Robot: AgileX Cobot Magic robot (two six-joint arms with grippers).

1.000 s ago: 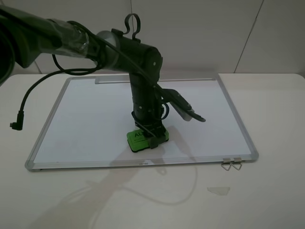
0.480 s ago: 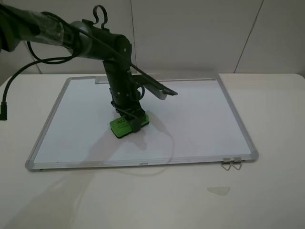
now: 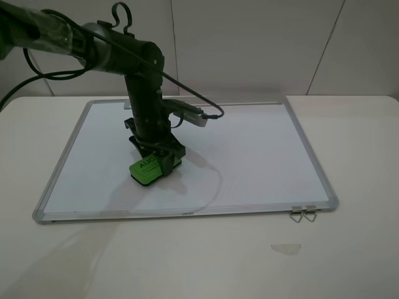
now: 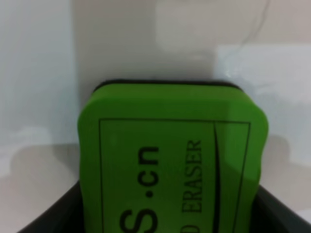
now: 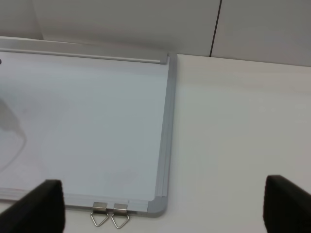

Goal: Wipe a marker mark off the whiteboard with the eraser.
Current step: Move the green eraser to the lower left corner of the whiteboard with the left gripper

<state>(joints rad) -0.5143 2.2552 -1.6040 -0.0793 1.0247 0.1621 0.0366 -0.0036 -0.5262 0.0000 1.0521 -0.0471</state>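
Left gripper (image 3: 156,163) clamped on the bright green rounded eraser block (image 3: 144,170).
The eraser sits flat on the large silver-framed white whiteboard (image 3: 187,213), left of middle, toward its near edge. The right gripper (image 5: 165,208) is held up in front of the near right corner, jaws wide apart.

A pale cream bench (image 3: 187,261) fills the foreground, a small translucent scrap (image 3: 285,248) lying on it. Behind stands a white panelled wall (image 3: 249,43) with thin dark seams (image 3: 328,45).
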